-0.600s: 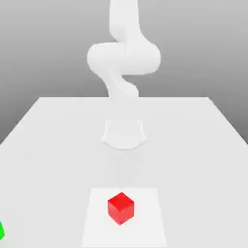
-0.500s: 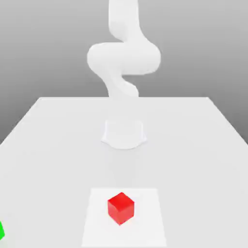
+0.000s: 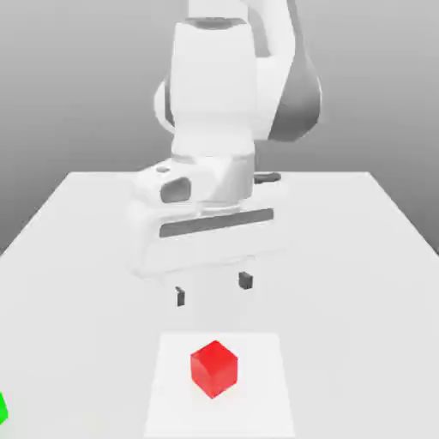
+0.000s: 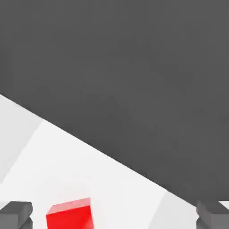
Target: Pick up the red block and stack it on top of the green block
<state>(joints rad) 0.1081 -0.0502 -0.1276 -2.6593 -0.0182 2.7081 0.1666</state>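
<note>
Exterior view, nearest first: the green block (image 3: pixel 3 409) shows as a sliver at the picture's left edge, well apart from the claw (image 3: pixel 212 288). Closer to the claw, the red block (image 3: pixel 213 369) sits on a paler square patch (image 3: pixel 257 386) of the worktop (image 3: pixel 360 257), nearer the camera than the dark fingertips (image 3: pixel 180 297) and apart from them. The claw hangs above the worktop, spread wide and holding nothing. In the hand view, the red block (image 4: pixel 70 214) lies between the fingertips (image 4: pixel 15 214).
</note>
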